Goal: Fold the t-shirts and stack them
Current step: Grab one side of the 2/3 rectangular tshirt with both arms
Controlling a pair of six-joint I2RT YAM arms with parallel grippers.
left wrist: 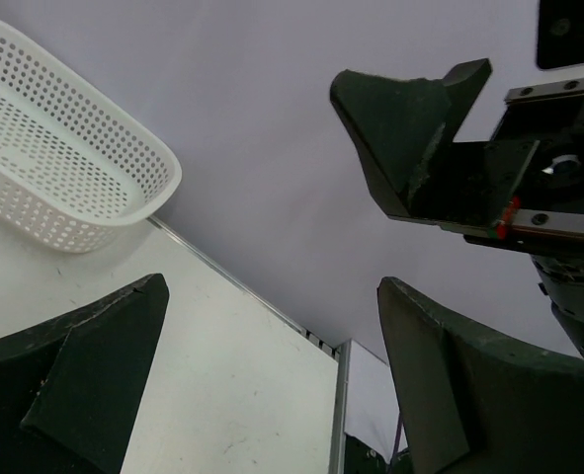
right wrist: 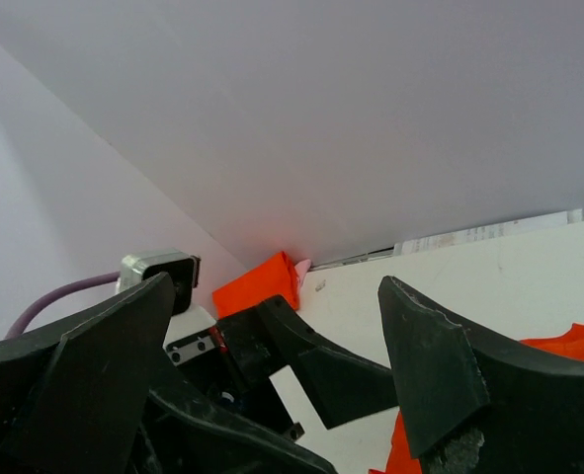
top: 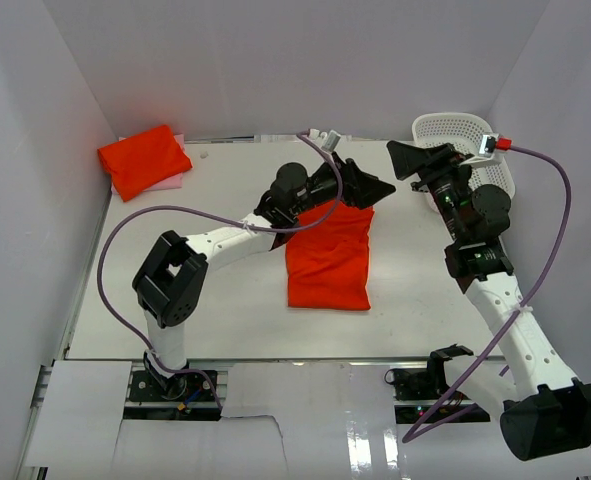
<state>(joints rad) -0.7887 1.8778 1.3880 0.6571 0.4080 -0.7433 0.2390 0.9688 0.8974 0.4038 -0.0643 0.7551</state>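
A folded orange-red t-shirt [top: 327, 262] lies flat in the middle of the table; its edge shows low in the right wrist view [right wrist: 568, 344]. A second folded t-shirt [top: 143, 160] sits in the back left corner, also in the right wrist view [right wrist: 262, 284]. My left gripper [top: 373, 190] hovers open above the far end of the middle shirt, nothing between its fingers [left wrist: 94, 365]. My right gripper [top: 411, 164] stands open just right of it, facing it, also empty [right wrist: 272, 365]. The two grippers are close, tip to tip.
A white mesh basket [top: 467, 135] stands at the back right behind the right gripper, also in the left wrist view [left wrist: 64, 168]. A pink item [top: 170, 182] peeks from under the corner shirt. White walls close in the table on three sides.
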